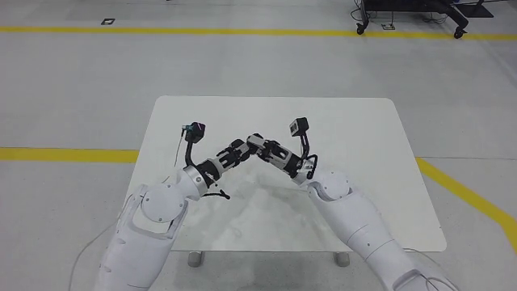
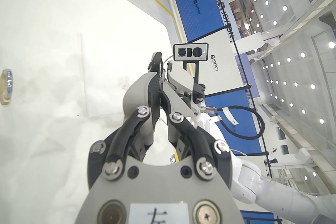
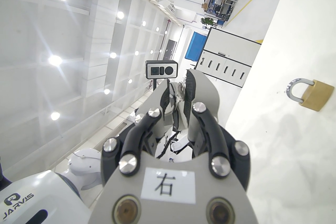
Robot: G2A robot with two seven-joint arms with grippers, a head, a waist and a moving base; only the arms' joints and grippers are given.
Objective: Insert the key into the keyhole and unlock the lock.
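Left jaws clench the key (image 3: 181, 90); right jaws open beside them. Padlock (image 3: 315, 95) lies on tabletop (image 1: 355, 133), apart from both. Insertion seems unstarted; next likely needs the padlock steadied.

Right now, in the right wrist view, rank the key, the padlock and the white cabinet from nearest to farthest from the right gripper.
1. key, held in the left gripper.
2. padlock, lying on the table.
3. white cabinet, on the floor beyond the table.

White table (image 1: 380, 153) on grey floor (image 1: 81, 89) w/ yellow lines (image 1: 242, 31), white cabinet (image 3: 225, 62) beyond.
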